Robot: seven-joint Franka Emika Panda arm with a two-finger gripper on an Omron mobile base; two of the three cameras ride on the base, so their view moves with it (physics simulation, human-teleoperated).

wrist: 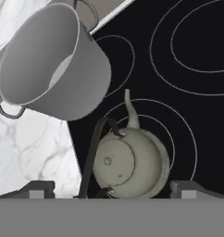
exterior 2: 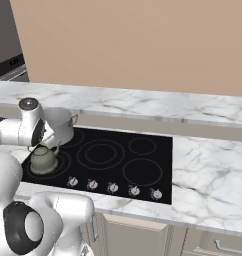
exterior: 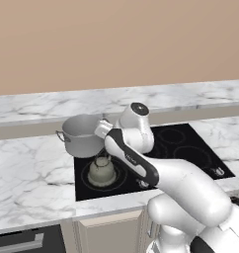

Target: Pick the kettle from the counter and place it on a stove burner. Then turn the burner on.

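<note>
The claw (wrist: 112,189) hangs spread wide just above the kettle (wrist: 130,163), its 2 dark fingertips (wrist: 40,189) standing well apart on either side of it and pinching nothing. The kettle is small, squat and rounded, a dull olive-grey with faint speckling, with a round knobbed lid, a thin dark handle arched over to one side and a slim curved spout pointing away from the claw. It sits upright on the stove burner (exterior: 122,174), a circle of thin grey rings at the front left of the black glass cooktop (exterior 2: 153,150), slightly wider than the kettle's base. Just behind the kettle stands a larger steel pot (exterior: 82,134) with 2 loop handles, open and empty, resting over the cooktop's back left corner. A row of 5 small knobs (exterior 2: 112,187) runs along the cooktop's front edge. The white, grey-veined counter (exterior: 27,168) spreads out on both sides of the cooktop.
</note>
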